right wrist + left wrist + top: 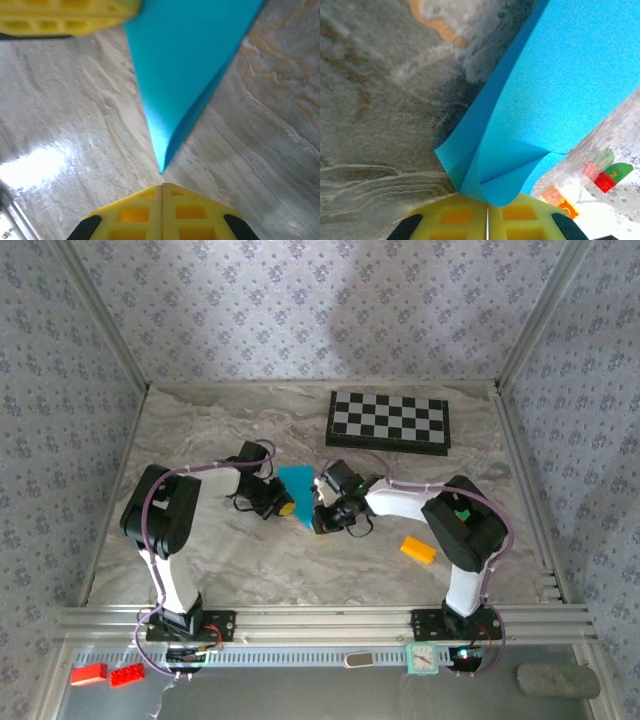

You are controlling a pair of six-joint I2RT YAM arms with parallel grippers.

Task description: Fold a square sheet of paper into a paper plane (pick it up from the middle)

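paper: cyan sheet (297,492), folded to a narrow pointed shape; mid-table (250,570), between the two grippers; point aims at near edge
left gripper: (283,505) at paper's left side; in its wrist view the yellow fingers (455,217) are pressed together, clenched on a curled folded corner of the paper (560,90); paper rises off the table there, shadow under it
right gripper: (322,518) at paper's right side, near its point; in its wrist view (162,192) the fingers are pressed together, grasping nothing; paper tip (161,167) lies just ahead of the fingertips, small gap, not touching
fold: layers show at left corner; long edge runs up to the right in left wrist view
left fingers from right wrist: yellow (65,17) at top left, against paper's left edge
chessboard: (389,421) far right of table; well apart from paper
block: yellow-orange (419,550), right of right gripper; apart from paper
bricks: red (105,674), on the front ledge, left
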